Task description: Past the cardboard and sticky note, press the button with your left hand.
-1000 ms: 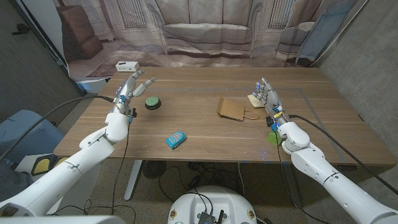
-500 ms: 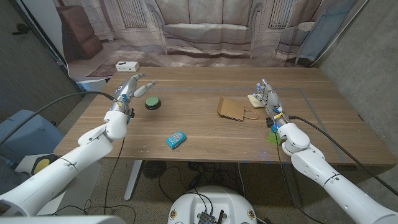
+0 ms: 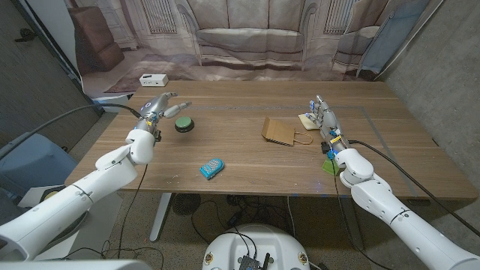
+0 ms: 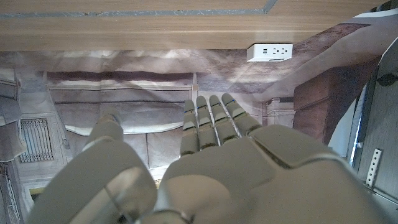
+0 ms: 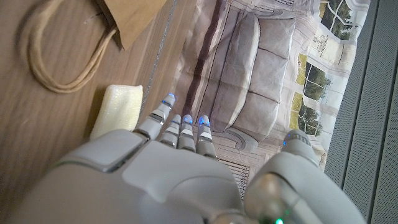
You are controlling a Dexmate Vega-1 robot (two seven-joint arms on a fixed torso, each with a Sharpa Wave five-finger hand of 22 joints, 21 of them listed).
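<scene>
Currently the left hand (image 3: 158,106) hovers open and empty beside the button (image 3: 184,124) on the table (image 3: 247,172). Button looks rigid, low; press its green cap squarely from above.

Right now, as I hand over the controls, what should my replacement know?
Left hand: open, holding nothing, raised beside the green button, fingers pointing toward it, not over it.
Right hand: open, idle at the table's right side, by the pale sponge.
The brown paper bag lies mid-table; a blue packet lies nearer the front edge.
Done: left hand brought near the button.
Left: move it over the button and press down.
</scene>
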